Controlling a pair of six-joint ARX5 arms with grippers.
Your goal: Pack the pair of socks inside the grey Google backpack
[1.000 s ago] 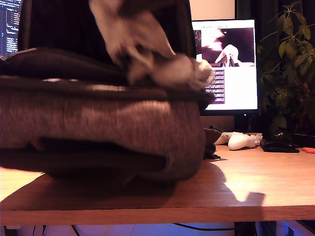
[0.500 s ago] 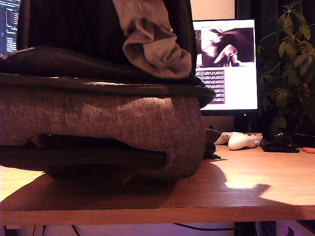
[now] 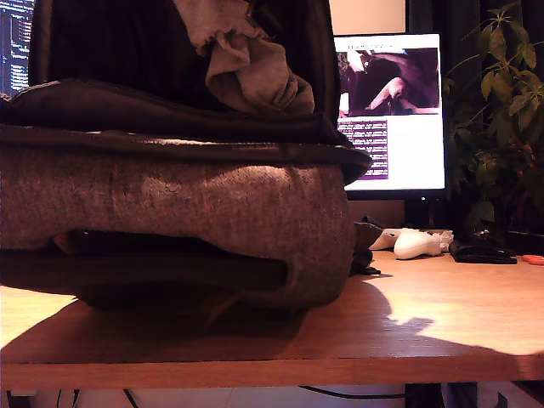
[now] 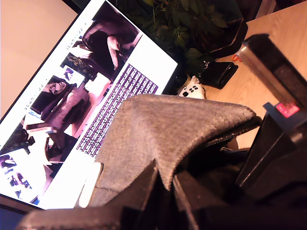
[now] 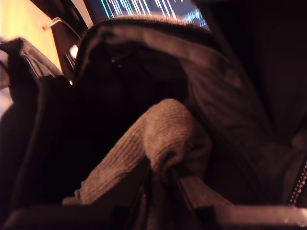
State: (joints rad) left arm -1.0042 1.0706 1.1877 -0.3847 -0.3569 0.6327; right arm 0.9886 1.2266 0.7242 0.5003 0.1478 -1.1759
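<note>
Grey socks (image 5: 158, 139) in my second gripper (image 5: 160, 184).

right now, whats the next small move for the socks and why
Probably lower my second gripper further into the backpack, then release. It is clamped on the socks, which hang above the dark open compartment, while my first gripper holds the flap up.

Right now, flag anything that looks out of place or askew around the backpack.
Nothing looks damaged or spilled. The socks hang in a loose, dangling bunch above the backpack, pinched by my second gripper. My first gripper pinches a corner of the flap, holding it up.
</note>
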